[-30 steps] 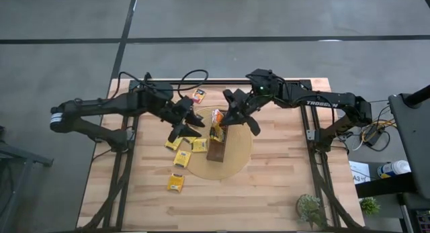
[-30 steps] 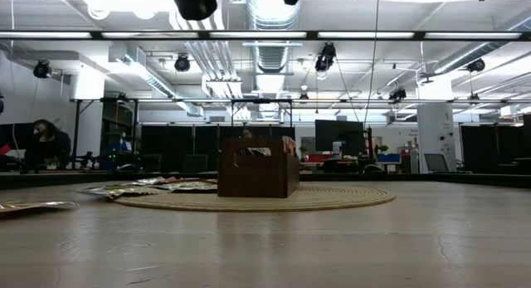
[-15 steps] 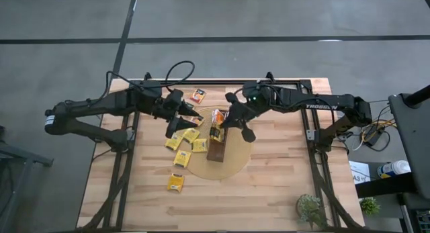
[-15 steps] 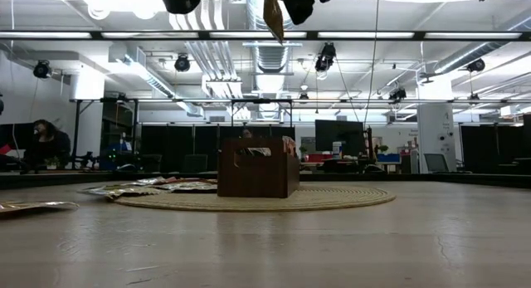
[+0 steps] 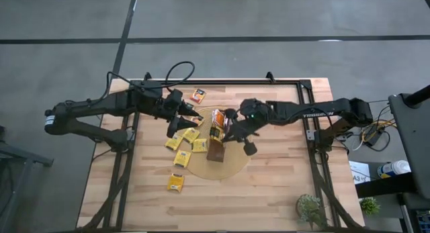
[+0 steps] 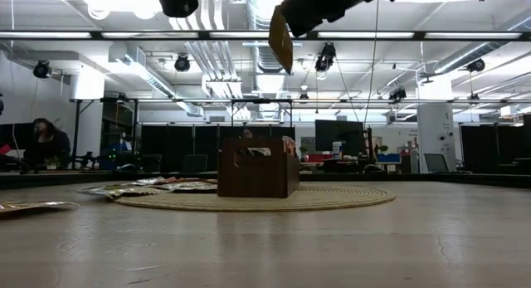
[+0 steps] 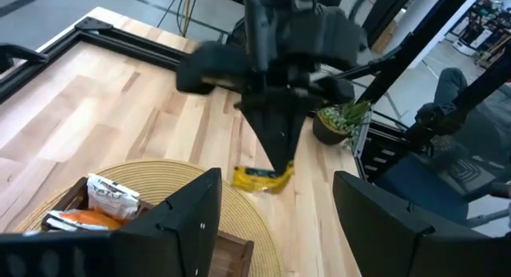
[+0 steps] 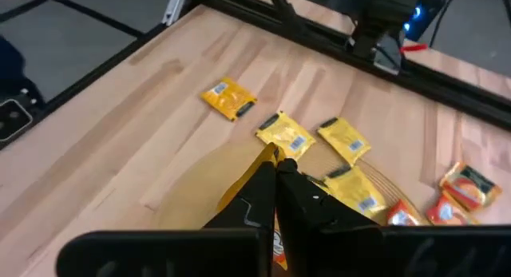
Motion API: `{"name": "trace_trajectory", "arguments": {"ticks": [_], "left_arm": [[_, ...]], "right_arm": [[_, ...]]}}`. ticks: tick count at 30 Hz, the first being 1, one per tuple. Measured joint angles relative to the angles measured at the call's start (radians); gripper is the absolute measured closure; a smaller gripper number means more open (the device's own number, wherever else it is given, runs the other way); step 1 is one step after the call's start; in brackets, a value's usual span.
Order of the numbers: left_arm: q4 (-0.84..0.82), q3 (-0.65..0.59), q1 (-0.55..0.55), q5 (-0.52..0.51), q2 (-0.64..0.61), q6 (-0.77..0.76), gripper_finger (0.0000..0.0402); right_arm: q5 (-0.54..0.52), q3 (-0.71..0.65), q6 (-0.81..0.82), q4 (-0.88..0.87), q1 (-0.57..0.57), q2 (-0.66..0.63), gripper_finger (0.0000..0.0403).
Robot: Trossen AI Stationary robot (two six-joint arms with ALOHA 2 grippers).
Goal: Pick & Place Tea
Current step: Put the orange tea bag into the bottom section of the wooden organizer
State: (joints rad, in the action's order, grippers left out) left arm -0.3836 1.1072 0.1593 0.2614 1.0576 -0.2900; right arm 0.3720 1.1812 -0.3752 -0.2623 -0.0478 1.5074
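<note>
My right pincer (image 5: 232, 132) is clamped tight on a yellow sachet (image 6: 280, 39), which hangs edge-down above the brown box (image 5: 216, 150). In the low view it dangles high over the box (image 6: 258, 177), well clear of it. Down past my closed fingers (image 8: 267, 199) I see the round woven mat (image 8: 200, 185) below, and further out more yellow sachets (image 8: 285, 134) lying flat, some on the mat's edge, some on the bare worktop (image 8: 120, 125), one yellow sachet on its own (image 8: 228, 99) well apart. Orange sachets (image 8: 463, 184) sit off to one side.

My left pincer (image 5: 180, 120) hovers spread wide and holds nothing, up over the sachets beside the mat (image 5: 232, 167). Its wrist view looks across at the right pincer and the sachet (image 7: 262, 179) pinched in its tip, with packets already in the box (image 7: 108, 201).

Further along the worktop (image 5: 282, 186), a lone sachet well back from the front edge (image 5: 175, 182) and an orange one near the back rail (image 5: 197, 95) lie apart from the rest.
</note>
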Motion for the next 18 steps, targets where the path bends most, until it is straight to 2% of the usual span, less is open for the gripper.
{"name": "trace_trajectory", "arguments": {"ticks": [4, 9, 18], "left_arm": [[0.0, 0.0, -0.002, 0.003, -0.002, 0.012, 0.0168], [0.001, -0.001, -0.002, 0.007, -0.007, 0.035, 0.0168], [0.007, -0.001, -0.002, 0.006, -0.022, 0.052, 0.0168]], "right_arm": [[-0.049, -0.094, -0.002, 0.159, 0.039, 0.0, 0.0395], [-0.182, -0.175, 0.014, 0.291, 0.076, 0.025, 0.0395], [-0.252, -0.108, -0.028, 0.295, 0.097, 0.205, 0.0395]]}}
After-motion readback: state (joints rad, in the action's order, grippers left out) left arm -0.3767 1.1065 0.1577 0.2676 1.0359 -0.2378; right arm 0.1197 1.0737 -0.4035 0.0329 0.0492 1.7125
